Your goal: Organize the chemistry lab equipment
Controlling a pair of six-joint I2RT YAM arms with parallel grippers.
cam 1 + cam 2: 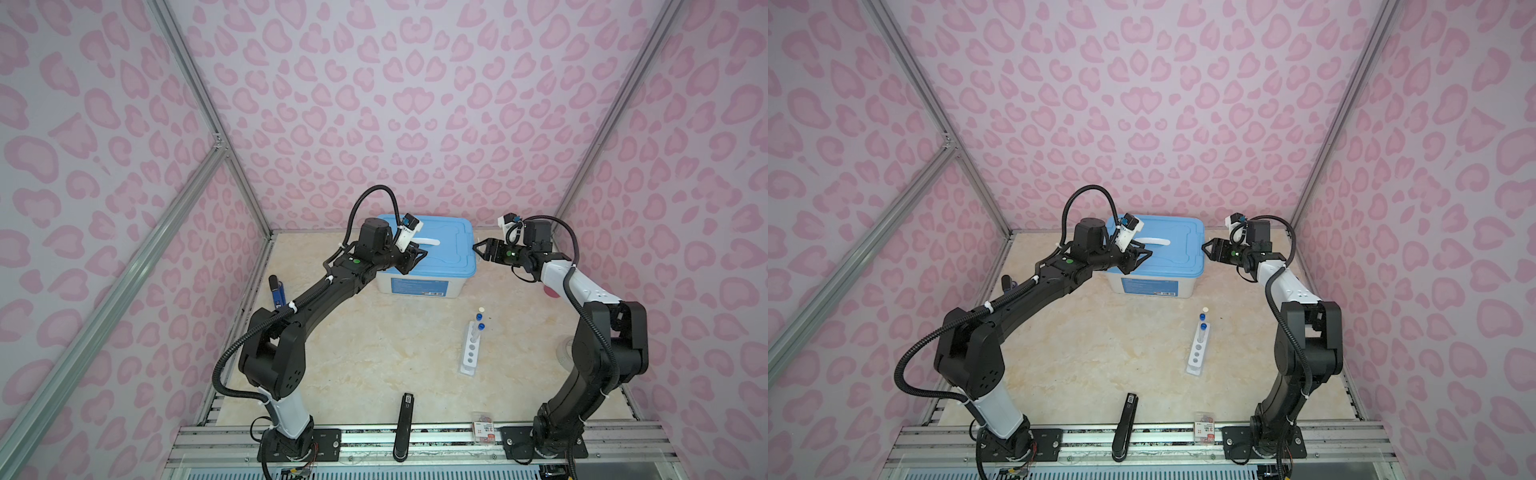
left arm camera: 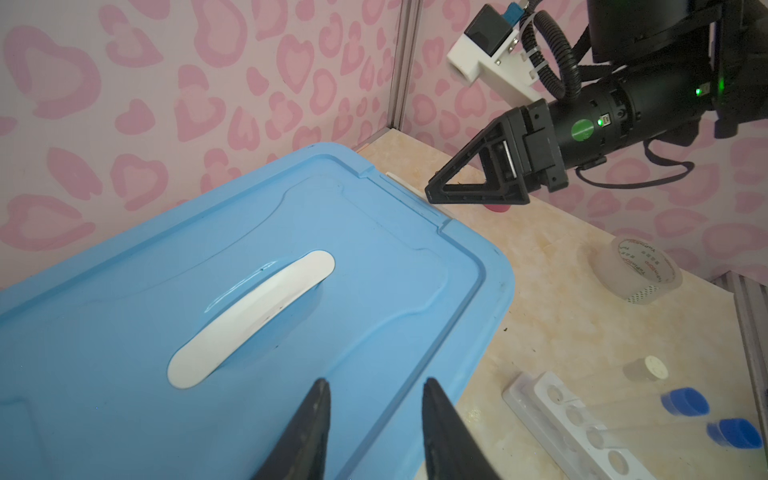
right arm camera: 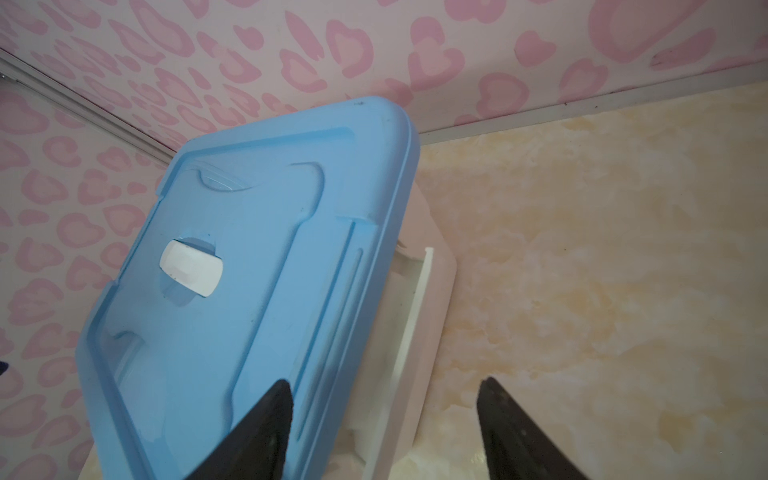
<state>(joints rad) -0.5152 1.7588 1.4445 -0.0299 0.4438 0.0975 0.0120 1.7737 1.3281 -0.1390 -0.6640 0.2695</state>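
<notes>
Two blue-capped tubes (image 1: 481,327) sit in the rack (image 1: 470,356), right of middle on the bench (image 1: 353,353). Box lid (image 1: 451,249), far edge of the bench: left gripper (image 2: 374,382) part-open above it, empty; right gripper (image 3: 384,382) wide, empty, at its end. Advice: grip lid ends evenly, lift level.

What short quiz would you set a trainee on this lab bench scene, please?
1. True or false: the left end effector grips a test tube.
2. How many clear blue-capped test tubes are at the white holed rack? A one, B two, C four.
3. What colour is the long curved handle on the blue plastic lid?
Key: 1 false, its jaws stand apart with nothing between them; 2 B; 3 white.
</notes>
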